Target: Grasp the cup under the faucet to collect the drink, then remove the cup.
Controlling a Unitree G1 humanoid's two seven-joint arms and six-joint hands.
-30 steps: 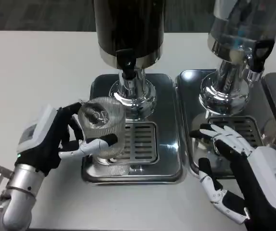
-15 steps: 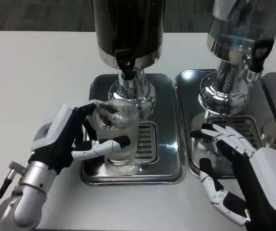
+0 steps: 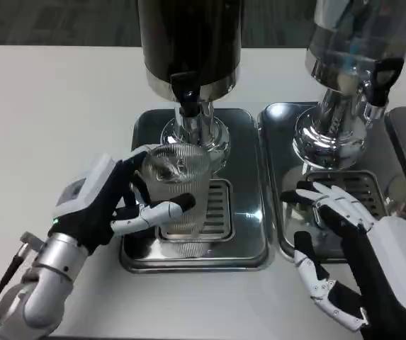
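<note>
A single head view looks steeply down from the robot's own side onto the white surface [image 3: 54, 99], facing its far edge. It sits close in. The dispensers' [image 3: 190, 42] tops are cut off by the upper edge of the frame, and both forearms enter at the bottom corners.

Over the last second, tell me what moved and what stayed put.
The left hand, holding the ribbed clear glass cup, carried it rightward onto the steel drip tray, nearer the dark dispenser's black faucet. The right hand stayed open at the neighbouring tray.
</note>
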